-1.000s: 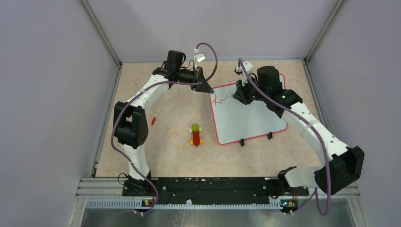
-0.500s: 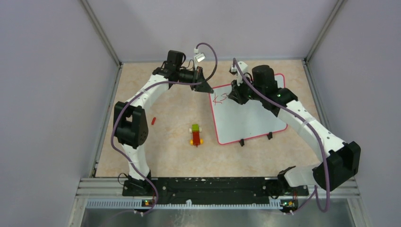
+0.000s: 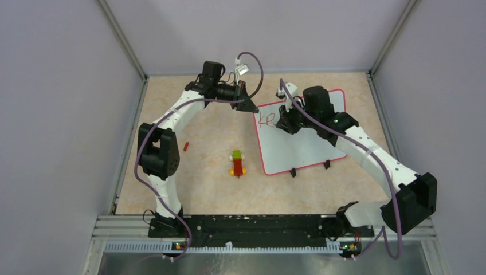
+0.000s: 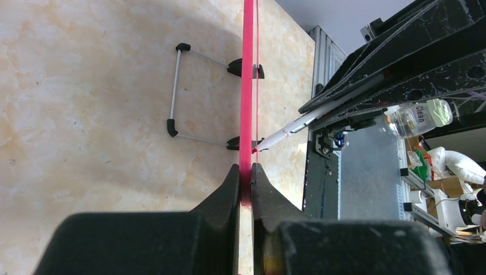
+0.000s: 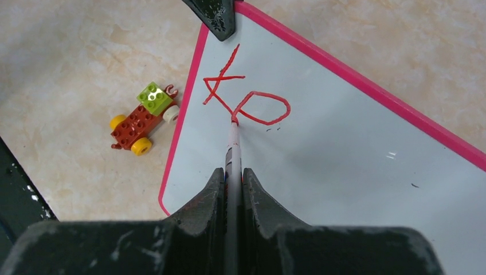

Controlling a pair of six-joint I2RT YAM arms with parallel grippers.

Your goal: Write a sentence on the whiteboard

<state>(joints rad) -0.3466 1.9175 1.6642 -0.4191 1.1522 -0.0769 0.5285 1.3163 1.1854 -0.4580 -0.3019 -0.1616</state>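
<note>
**A:** Right arm (image 3: 367, 152) has slid left across the whiteboard (image 3: 304, 146) over the last second. The red marks (image 5: 246, 94) went from a few strokes to strokes plus a closed loop. Left arm (image 3: 172, 117) hasn't budged.

**B:** End effector states?

**A:** Right end effector (image 5: 234, 189) is pressed together on the marker (image 5: 234, 143), with the barrel running between the fingers. The tip touches the board at the loop's lower-left end. Left end effector (image 4: 245, 175) is pinching the board's pink rim at the far-left corner.

**B:** Where's the board?

**A:** Right half of the counter (image 3: 200, 172), with the black clip feet (image 3: 293, 172) on its near edge. The writing is in the far-left corner, just beside the left end effector.

**B:** Anything else down there?

**A:** A brick toy car (image 3: 237, 163) sits near the board's left edge, apart from it. A small red piece (image 3: 186, 146) lies further left, near the left arm.
</note>
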